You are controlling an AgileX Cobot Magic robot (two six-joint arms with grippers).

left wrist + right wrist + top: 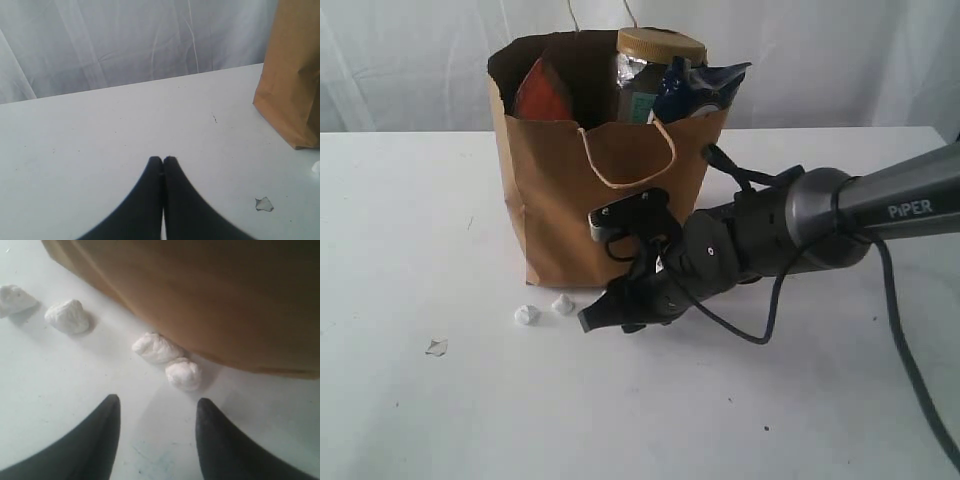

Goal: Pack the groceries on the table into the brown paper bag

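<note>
The brown paper bag (590, 190) stands upright on the white table (420, 220). Out of its rim stick the gold-lidded clear jar (655, 65), the brown pouch with orange label (544, 92) and a dark blue packet (702, 85). No grocery lies loose on the tabletop; the bottle, can and carton are hidden. My right gripper (157, 404) (600, 314) hangs open just above the table at the bag's front foot (210, 300), empty, with two white scraps (170, 360) just ahead of its fingertips. My left gripper (162, 160) is shut on nothing, off to the side of the bag (295, 75).
Small crumpled white scraps lie before the bag (527, 315) (563, 304), and a flat one sits farther out (437, 347) (264, 203). Two more scraps show in the right wrist view (67, 316) (15, 297). A white curtain (125, 40) backs the table.
</note>
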